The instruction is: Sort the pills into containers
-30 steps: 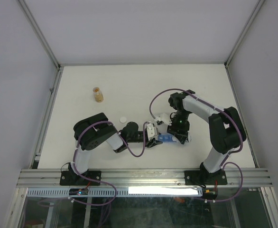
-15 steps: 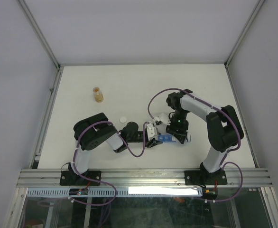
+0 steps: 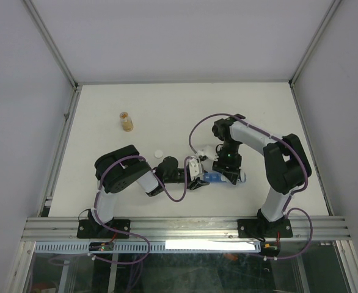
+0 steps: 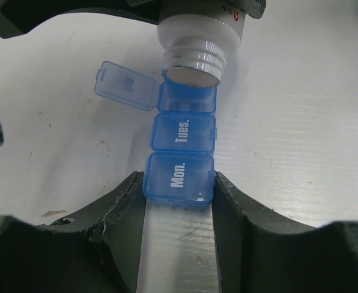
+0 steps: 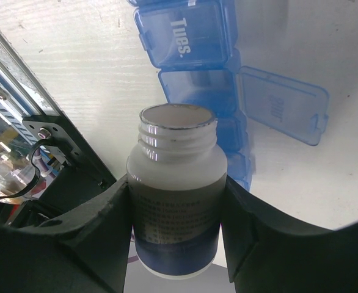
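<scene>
The pill organizer (image 4: 182, 143) lies flat on the white table (image 4: 301, 122), near its front edge, between my two arms. My left pincer (image 4: 178, 183) is clamped on its "Mon." end, one finger on either side. My right pincer (image 5: 178, 183) grips an uncapped white bottle (image 5: 178, 146), its mouth tipped just over the third compartment, whose lid (image 4: 125, 85) is flipped open.
</scene>
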Available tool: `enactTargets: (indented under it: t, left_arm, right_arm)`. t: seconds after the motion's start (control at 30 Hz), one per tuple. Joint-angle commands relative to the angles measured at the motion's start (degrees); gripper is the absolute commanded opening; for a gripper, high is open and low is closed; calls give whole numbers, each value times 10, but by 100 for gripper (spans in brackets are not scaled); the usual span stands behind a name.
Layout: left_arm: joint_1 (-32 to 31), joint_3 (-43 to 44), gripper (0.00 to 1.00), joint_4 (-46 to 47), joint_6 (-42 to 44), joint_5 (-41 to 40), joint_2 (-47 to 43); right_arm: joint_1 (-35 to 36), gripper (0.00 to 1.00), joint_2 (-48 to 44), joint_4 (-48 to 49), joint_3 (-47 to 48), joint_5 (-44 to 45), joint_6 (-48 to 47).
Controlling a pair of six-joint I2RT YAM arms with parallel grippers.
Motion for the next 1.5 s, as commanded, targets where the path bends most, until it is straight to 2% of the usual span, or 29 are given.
enactTargets:
  t: [0.0, 0.1, 0.2, 0.3, 0.4, 0.5, 0.57, 0.67, 0.77, 0.83, 0.9, 0.97, 1.07, 1.13, 1.2, 1.3, 1.37, 1.47]
  left_arm:
    - [-9, 0, 41, 13, 4, 11, -21]
    - [-10, -1, 41, 14, 4, 11, -21]
    - [-10, 0, 41, 14, 4, 12, -21]
    - [-10, -2, 41, 14, 4, 11, -22]
    - [-10, -2, 41, 14, 4, 13, -22]
    - [-11, -3, 41, 17, 4, 13, -22]
    - [-10, -2, 41, 17, 4, 14, -23]
    - [-10, -4, 41, 18, 3, 15, -22]
    - [-10, -5, 41, 19, 3, 15, -22]
    - [-10, -5, 41, 21, 3, 15, -22]
    - [-10, -4, 41, 20, 3, 16, -21]
    - [-10, -4, 41, 21, 3, 16, -21]
    - [-10, -4, 41, 20, 3, 16, -21]
    - [-10, -5, 41, 22, 3, 16, -20]
    - [-11, -4, 41, 22, 3, 17, -19]
    - [-10, -3, 41, 24, 3, 17, -18]
    - [-10, -3, 41, 22, 3, 17, -18]
    - [-10, -3, 41, 24, 4, 17, -17]
  right_arm:
    - [11, 0, 0, -35, 28, -1, 5]
    - [13, 0, -6, -8, 26, 36, 19]
    - [16, 0, -2, -35, 36, 2, 12]
    - [18, 0, -7, -5, 21, 44, 25]
    - [16, 0, -2, -22, 27, 17, 18]
    - [16, 0, -4, 1, 20, 46, 28]
    - [17, 0, 1, -31, 31, -1, 17]
    - [18, 0, -5, 0, 16, 51, 26]
    - [18, 0, 2, -22, 24, 14, 19]
    - [19, 0, -3, -6, 15, 40, 26]
    - [19, 0, 2, -30, 30, 5, 20]
    - [22, 0, -5, -3, 16, 45, 27]
    - [19, 0, 5, -32, 28, 5, 23]
    - [21, 0, -3, -5, 16, 41, 29]
    - [19, 0, 8, -38, 31, 6, 26]
    - [19, 0, -4, 1, 10, 50, 32]
    - [13, 0, 9, -32, 31, 9, 30]
    - [15, 0, 0, -6, 20, 44, 37]
